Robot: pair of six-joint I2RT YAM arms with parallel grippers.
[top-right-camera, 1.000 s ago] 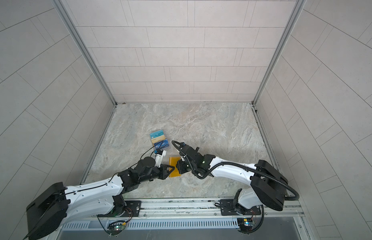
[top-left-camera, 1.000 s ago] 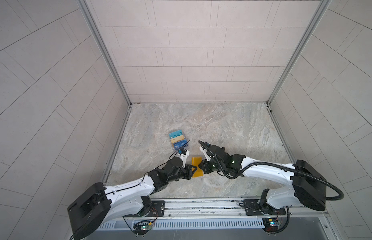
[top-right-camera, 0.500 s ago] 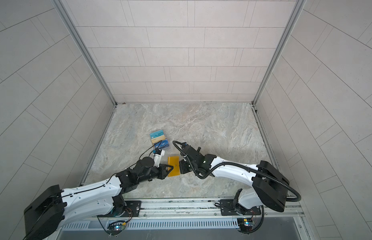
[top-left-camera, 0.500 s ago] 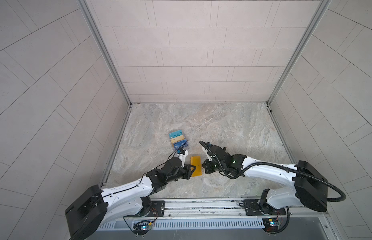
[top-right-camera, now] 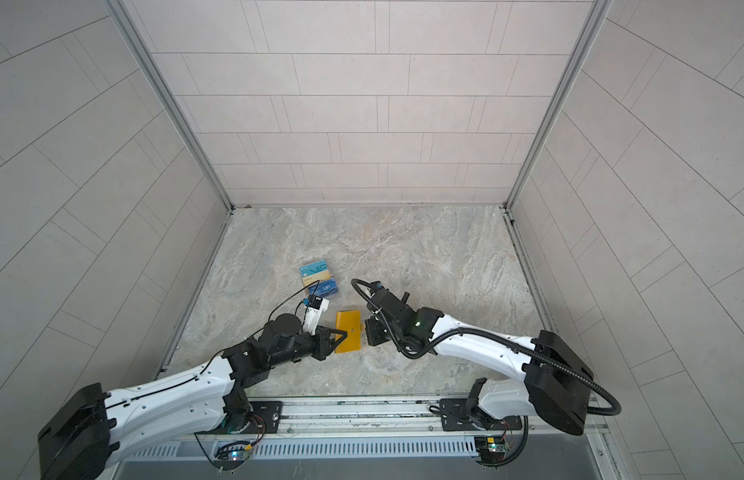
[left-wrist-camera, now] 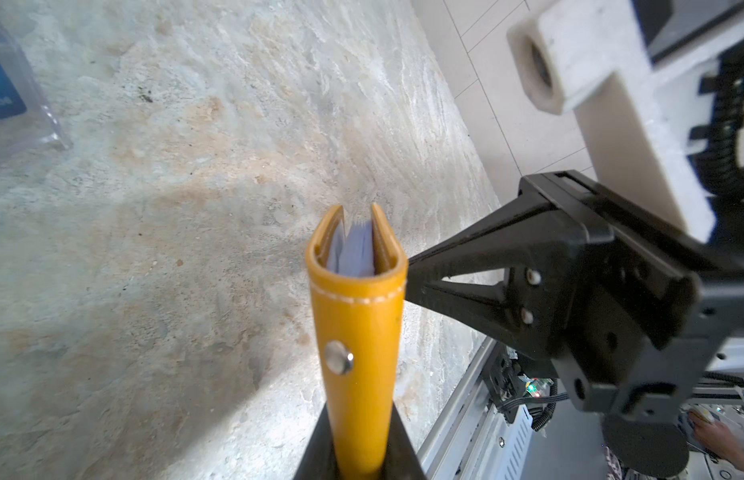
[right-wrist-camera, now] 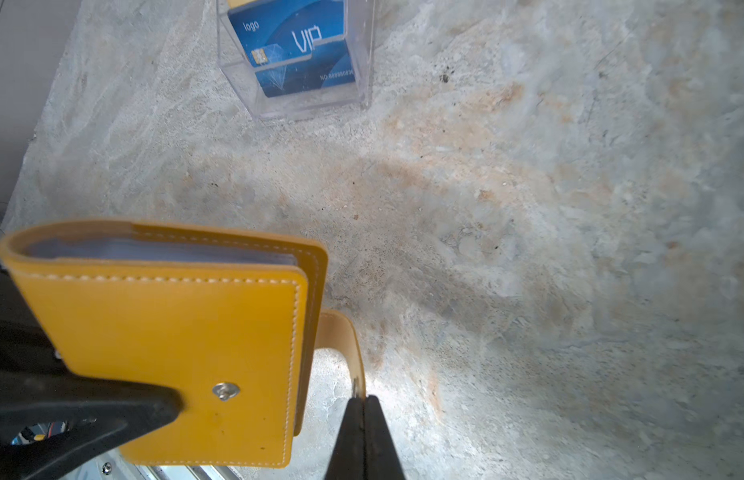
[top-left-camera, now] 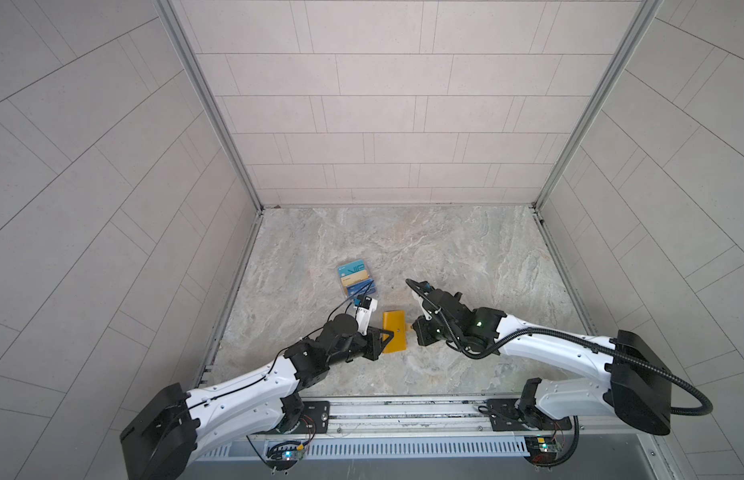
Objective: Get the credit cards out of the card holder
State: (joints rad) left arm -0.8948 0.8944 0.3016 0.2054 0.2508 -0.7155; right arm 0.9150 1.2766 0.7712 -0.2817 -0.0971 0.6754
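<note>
The mustard-yellow card holder is held off the stone floor between both arms. My left gripper is shut on its spine edge, one finger lying across the cover. The snap tab curls away from the closed cover, its stud bare. My right gripper is shut on the end of that tab. Bluish clear sleeves show between the covers. The credit cards inside are hidden.
A clear acrylic stand with a blue VIP card and other cards stands on the floor just beyond the left gripper. The side wall runs close on the left. The metal rail borders the near edge.
The right gripper has closed its jaws on the snap tab and drawn slightly to the right. The left gripper keeps its hold on the card holder.
</note>
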